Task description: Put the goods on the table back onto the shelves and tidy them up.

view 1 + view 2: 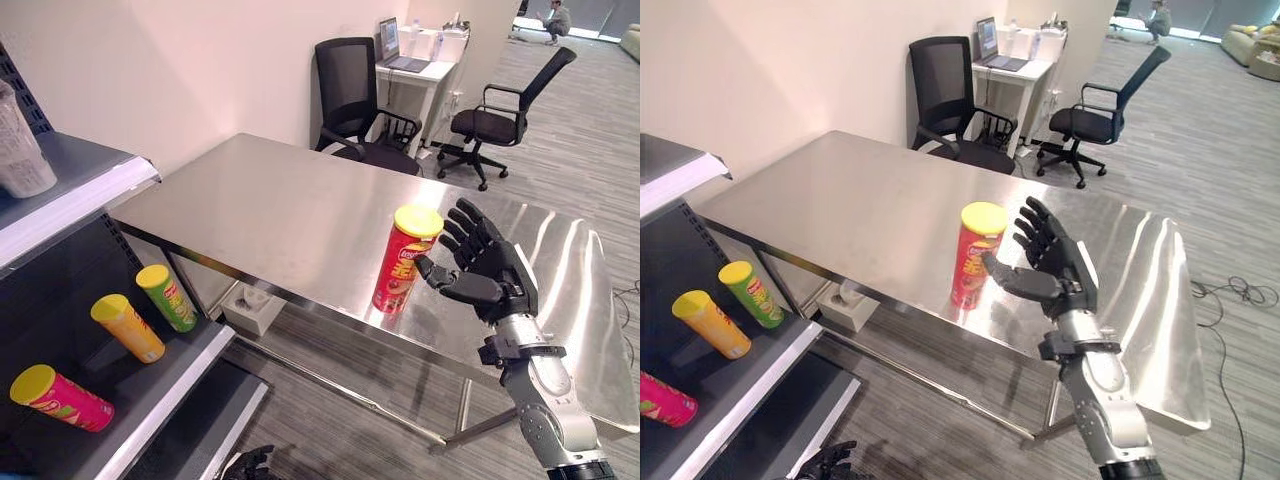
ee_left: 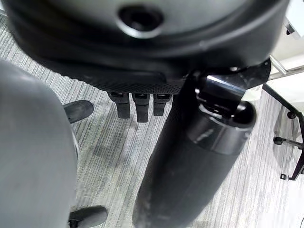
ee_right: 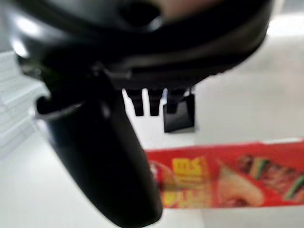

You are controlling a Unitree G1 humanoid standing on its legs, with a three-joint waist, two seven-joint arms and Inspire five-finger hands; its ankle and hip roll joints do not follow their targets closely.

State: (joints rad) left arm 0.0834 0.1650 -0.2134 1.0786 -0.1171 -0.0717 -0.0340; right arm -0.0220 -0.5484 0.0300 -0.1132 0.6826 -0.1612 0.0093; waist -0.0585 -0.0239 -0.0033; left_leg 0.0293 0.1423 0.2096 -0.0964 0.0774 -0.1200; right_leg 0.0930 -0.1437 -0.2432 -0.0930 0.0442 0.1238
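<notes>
The steel table (image 1: 300,210) stretches wide and mostly bare, its near edge running just below a red chip can (image 1: 404,260) that stands upright close to that edge. To the left, close to the table, a dark shelf (image 1: 175,385) holds three cans standing upright: a pink can (image 1: 62,398), an orange can (image 1: 128,327) and a green can (image 1: 167,297). The right hand (image 1: 490,270) hovers just beside the red chip can, fingers spread wide, thumb reaching toward it, holding nothing. The left hand (image 2: 137,102) hangs low over the floor, fingers relaxed.

Right robot hand (image 1: 485,265) raised, fingers spread.
</notes>
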